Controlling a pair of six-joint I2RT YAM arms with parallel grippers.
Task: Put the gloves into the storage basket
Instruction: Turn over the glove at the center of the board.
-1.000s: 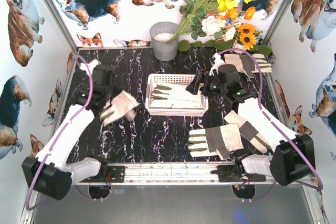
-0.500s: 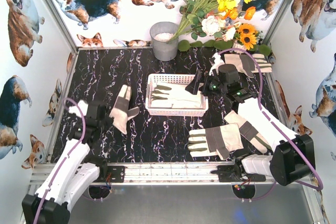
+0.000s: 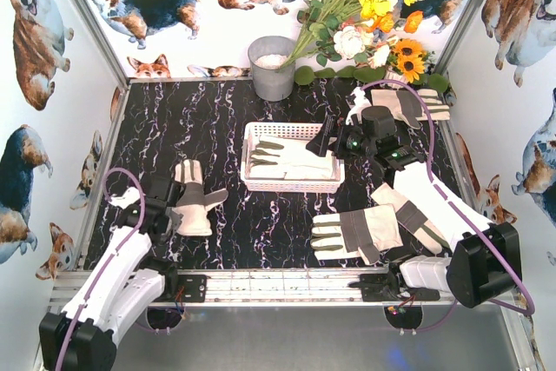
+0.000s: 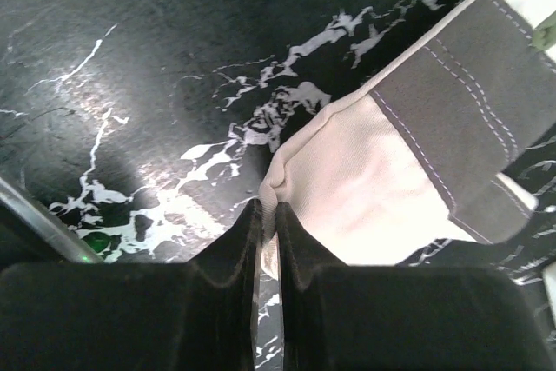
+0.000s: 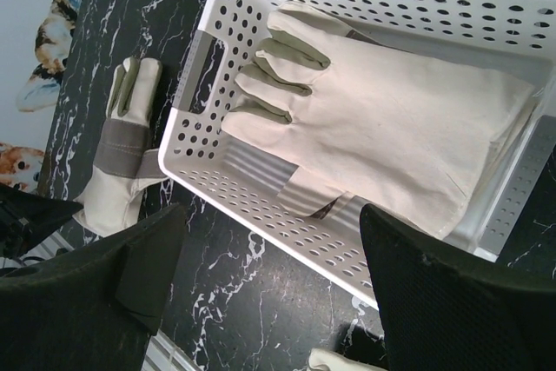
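Observation:
One cream glove [image 3: 194, 200] with a grey palm patch lies flat on the black marble table at the left, fingers pointing away. My left gripper [image 3: 178, 217] is shut on the edge of its cuff; the left wrist view shows the glove [image 4: 365, 180] pinched between my fingertips [image 4: 268, 215]. The white storage basket [image 3: 293, 183] sits mid-table with a glove [image 3: 291, 159] lying inside. My right gripper [image 3: 323, 141] hovers open over the basket's right end, holding nothing. In the right wrist view the right gripper [image 5: 269, 241] frames the basket [image 5: 261, 215] and the glove [image 5: 382, 119] in it.
Two more gloves [image 3: 356, 232] [image 3: 415, 215] lie at the near right, one partly under my right arm. Another glove [image 3: 419, 103] lies at the back right. A grey metal bucket [image 3: 272, 67] and a bunch of flowers [image 3: 365, 15] stand at the back.
My left arm has pulled back toward the near left, still gripping the glove, which has come down from the air to lie flat on the table. The right arm has not moved.

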